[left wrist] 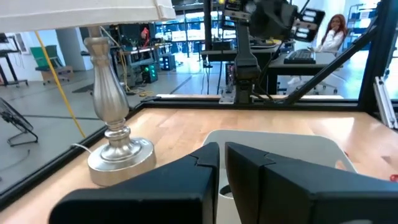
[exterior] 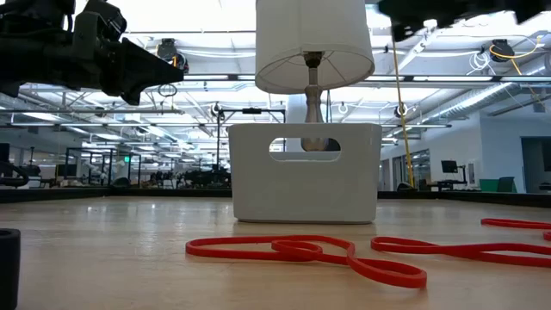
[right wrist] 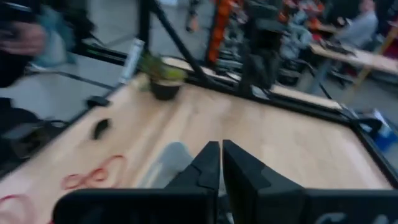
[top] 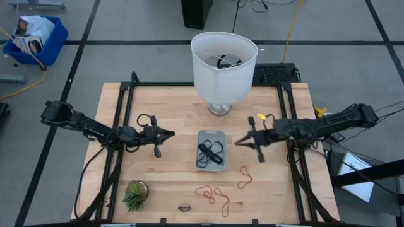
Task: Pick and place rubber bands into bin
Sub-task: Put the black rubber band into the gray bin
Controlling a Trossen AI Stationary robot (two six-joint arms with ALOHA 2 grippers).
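The pale bin [top: 211, 150] stands mid-table with black rubber bands [top: 208, 151] lying in it. Red-orange bands lie on the table near the front edge [top: 211, 194] and right of the bin [top: 245, 178]; a small dark band [top: 184, 208] lies at the front edge. My left gripper [top: 172, 133] hangs above the table left of the bin, shut and empty, pointing toward it. My right gripper [top: 238, 141] hangs right of the bin, shut and empty, pointing toward it. The bin shows ahead of the fingers in both wrist views [left wrist: 273, 146] [right wrist: 166, 160].
A tall white lamp [top: 222, 63] stands at the far middle, its metal base [left wrist: 118, 152] just behind the bin. A small potted plant [top: 135, 194] sits at the front left. Black frame rails [top: 120, 126] run along the table's left and right sides.
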